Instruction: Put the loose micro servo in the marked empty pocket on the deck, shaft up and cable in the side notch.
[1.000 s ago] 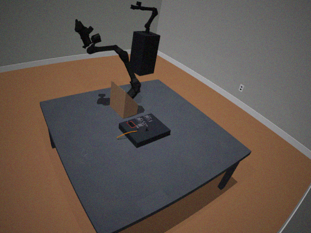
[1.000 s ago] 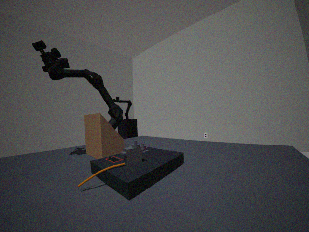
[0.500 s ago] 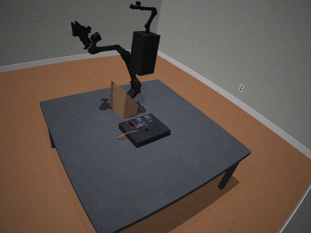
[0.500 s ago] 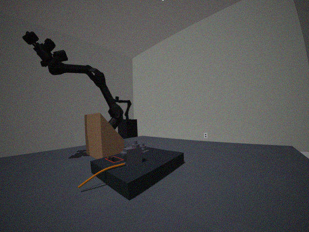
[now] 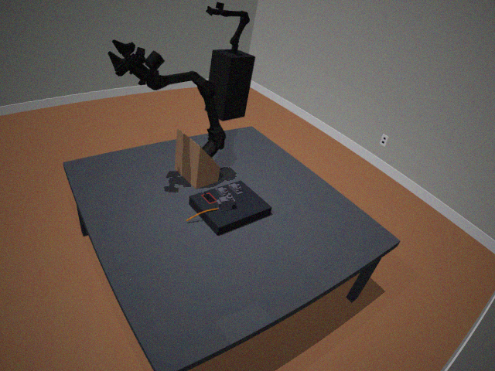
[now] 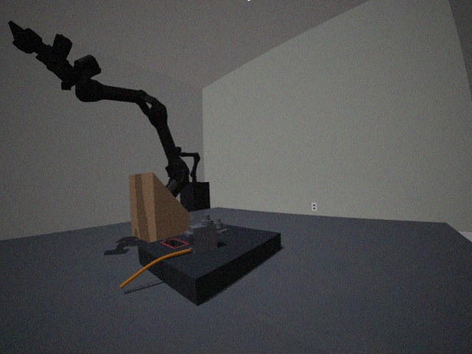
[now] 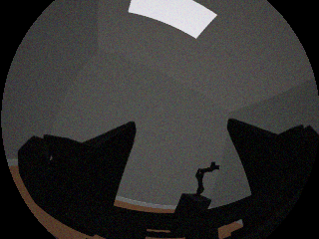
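Exterior view: the servo (image 5: 227, 202) (image 6: 203, 237) hides its own bottom; the pocket (image 5: 208, 198) (image 6: 174, 243) sits at its nine o'clock. The gripper (image 5: 111, 46) (image 6: 11, 24) (image 7: 183, 125) is wide open, empty.

High oblique top view over the whole table (image 5: 255, 255), low close exterior sharing the deck (image 5: 244, 219) (image 6: 228, 262), wrist facing walls and ceiling.

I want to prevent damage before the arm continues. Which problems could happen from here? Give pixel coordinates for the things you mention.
The open claw (image 5: 110, 46) (image 7: 183, 125) is high and far from the loose servo (image 5: 227, 202) (image 6: 203, 237), so on the way down it might strike the tall brown wedge (image 5: 206, 169) (image 6: 167, 213) beside the deck.

The servo's orange cable (image 5: 201, 212) (image 6: 152, 262) hangs over the deck's edge (image 5: 244, 222) (image 6: 240, 262); it could snag, or miss the side notch.
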You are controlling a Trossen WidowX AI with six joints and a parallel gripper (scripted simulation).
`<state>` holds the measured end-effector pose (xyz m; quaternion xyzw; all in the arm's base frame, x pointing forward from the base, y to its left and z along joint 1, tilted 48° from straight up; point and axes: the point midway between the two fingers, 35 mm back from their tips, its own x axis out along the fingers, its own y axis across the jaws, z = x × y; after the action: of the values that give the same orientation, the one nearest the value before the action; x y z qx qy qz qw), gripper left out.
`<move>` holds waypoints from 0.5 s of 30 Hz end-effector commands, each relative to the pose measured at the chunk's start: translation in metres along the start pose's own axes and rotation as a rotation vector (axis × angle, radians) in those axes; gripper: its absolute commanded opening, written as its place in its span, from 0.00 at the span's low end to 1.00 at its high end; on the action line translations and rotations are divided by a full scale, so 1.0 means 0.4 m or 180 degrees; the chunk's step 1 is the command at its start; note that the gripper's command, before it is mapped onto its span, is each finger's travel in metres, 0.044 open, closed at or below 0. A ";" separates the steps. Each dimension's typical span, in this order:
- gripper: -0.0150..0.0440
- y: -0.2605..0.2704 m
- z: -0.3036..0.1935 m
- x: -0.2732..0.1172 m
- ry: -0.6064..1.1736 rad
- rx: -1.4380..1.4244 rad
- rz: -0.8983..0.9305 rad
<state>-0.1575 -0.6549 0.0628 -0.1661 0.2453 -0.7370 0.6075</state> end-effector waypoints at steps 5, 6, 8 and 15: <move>1.00 0.217 0.037 -0.034 0.0140 -0.0447 0.0775; 1.00 0.243 0.041 -0.041 0.0150 -0.0502 0.0869; 1.00 0.290 0.050 -0.056 0.0169 -0.0597 0.1050; 1.00 0.458 0.079 -0.128 0.0188 -0.0969 0.1710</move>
<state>-0.0124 -0.6467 0.0029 -0.1612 0.3800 -0.5591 0.7190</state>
